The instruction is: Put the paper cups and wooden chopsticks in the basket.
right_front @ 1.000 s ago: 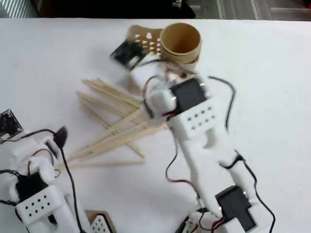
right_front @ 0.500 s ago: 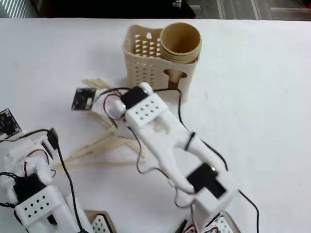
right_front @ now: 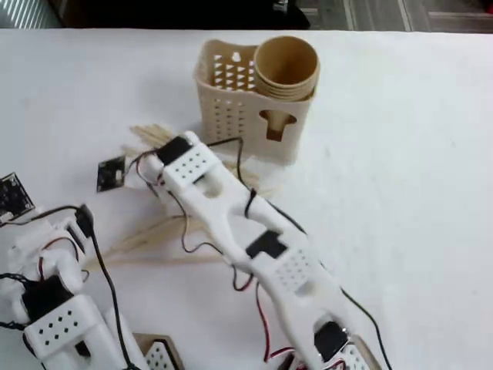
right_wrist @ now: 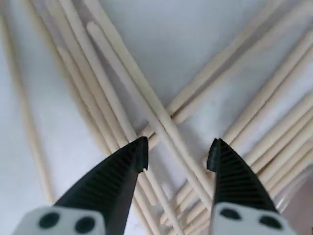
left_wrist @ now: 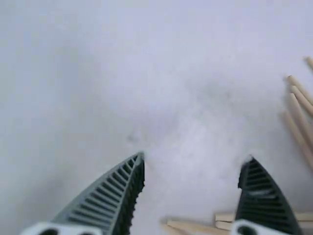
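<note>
A white table [right_front: 431,193] spans the high view. Along the frame's top edge, beyond the table, runs a dark strip [right_front: 154,14], with pale grey floor [right_front: 400,14] at the upper right.

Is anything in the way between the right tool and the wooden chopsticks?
No, nothing that can be seen. The right tool hangs open right above the crossed wooden chopsticks, which lie on the white table. Between the tool and the sticks there is just open space.

Light: bright, even, from overhead.
Shadows: soft, thin, under the chopsticks [right_wrist: 128,73] and beside the basket [right_front: 223,108].
Glare: white table [right_front: 416,116] nearly washed out.
</note>
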Robot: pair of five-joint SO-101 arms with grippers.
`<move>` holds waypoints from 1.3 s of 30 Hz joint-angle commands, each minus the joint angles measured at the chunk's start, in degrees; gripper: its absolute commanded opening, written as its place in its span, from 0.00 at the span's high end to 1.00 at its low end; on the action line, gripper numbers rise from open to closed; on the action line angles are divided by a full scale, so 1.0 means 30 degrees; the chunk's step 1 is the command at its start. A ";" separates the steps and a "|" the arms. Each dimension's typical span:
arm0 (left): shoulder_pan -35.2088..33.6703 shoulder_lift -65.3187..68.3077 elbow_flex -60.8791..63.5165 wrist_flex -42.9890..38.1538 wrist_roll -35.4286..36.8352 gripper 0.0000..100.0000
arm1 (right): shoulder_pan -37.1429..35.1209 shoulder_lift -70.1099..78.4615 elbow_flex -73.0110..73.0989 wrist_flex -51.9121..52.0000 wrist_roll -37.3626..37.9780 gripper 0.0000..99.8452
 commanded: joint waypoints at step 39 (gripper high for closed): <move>-0.0103 -0.0542 -0.0117 -0.0469 -0.0234 0.70 | 0.1656 -0.3531 -0.8234 0.5817 -0.5714 0.98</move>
